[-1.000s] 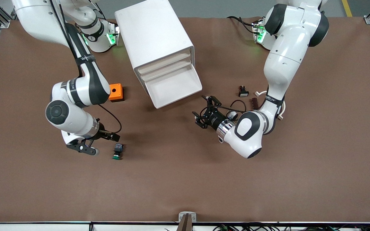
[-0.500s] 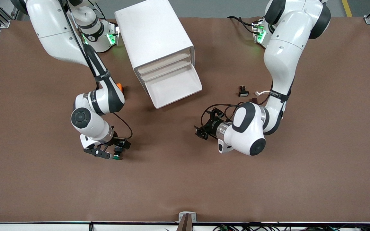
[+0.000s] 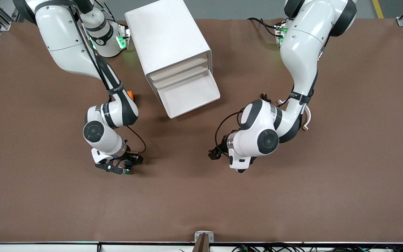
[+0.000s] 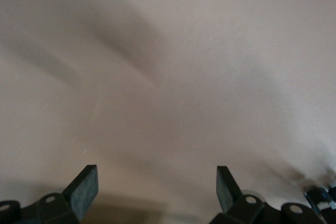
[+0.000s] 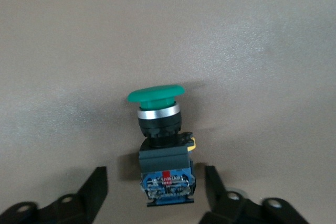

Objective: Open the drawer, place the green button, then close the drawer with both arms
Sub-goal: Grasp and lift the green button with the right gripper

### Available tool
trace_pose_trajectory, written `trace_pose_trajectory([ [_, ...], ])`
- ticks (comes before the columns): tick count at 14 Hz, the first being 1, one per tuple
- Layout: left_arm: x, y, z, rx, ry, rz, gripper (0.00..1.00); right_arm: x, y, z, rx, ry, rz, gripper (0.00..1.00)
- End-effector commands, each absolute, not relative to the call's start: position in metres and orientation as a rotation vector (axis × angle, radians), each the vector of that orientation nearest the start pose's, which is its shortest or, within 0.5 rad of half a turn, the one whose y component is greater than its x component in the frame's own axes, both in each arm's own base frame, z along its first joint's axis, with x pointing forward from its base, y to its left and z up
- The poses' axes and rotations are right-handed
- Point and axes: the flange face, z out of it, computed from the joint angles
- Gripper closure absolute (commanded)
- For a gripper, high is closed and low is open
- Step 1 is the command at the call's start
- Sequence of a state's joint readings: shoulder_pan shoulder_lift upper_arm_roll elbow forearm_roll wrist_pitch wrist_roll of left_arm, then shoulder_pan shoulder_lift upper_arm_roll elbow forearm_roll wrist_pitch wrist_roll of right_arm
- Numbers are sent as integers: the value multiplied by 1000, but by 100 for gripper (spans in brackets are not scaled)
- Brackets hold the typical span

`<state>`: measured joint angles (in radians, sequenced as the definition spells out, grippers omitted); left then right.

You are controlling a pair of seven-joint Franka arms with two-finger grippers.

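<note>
The drawer [image 3: 187, 95], third from the top of the white cabinet [image 3: 168, 42], stands pulled out and holds nothing. The button [image 3: 128, 170] lies on its side on the table, nearer the front camera than the cabinet, toward the right arm's end. In the right wrist view its green cap [image 5: 156, 94] points away from the gripper and its black body [image 5: 165, 174] lies between the fingers. My right gripper [image 3: 124, 165] [image 5: 156, 188] is open and low around the button, not touching it. My left gripper [image 3: 216, 153] [image 4: 156, 187] is open and empty over bare table, nearer the front camera than the drawer.
An orange box [image 3: 130, 93] is mostly hidden by the right arm, beside the cabinet. A small black part [image 3: 264, 95] peeks out at the left arm's elbow. The cabinet's other two drawers are shut.
My right gripper has moved down to the button and now has a finger on either side of it. My left gripper has drawn away from the drawer toward the front camera and turned downward.
</note>
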<state>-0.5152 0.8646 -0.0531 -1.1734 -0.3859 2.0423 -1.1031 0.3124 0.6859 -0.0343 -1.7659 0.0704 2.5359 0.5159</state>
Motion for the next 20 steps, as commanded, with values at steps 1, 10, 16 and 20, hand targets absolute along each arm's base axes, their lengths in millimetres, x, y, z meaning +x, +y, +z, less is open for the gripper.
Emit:
trace_pose_trajectory([
  [1, 633, -438, 283, -3209, -1030, 195, 1, 644, 191, 185, -3082, 388, -123, 100],
  [10, 615, -470, 284, -3191, -725, -107, 1, 606, 256, 265, -3079, 718, 94, 100],
  [16, 611, -473, 281, -3176, -711, -123, 1, 518, 386, 339, -2933, 1115, 149, 100],
  [20, 610, -474, 281, -3176, -713, -118, 1, 456, 427, 335, -2868, 1303, 142, 100],
])
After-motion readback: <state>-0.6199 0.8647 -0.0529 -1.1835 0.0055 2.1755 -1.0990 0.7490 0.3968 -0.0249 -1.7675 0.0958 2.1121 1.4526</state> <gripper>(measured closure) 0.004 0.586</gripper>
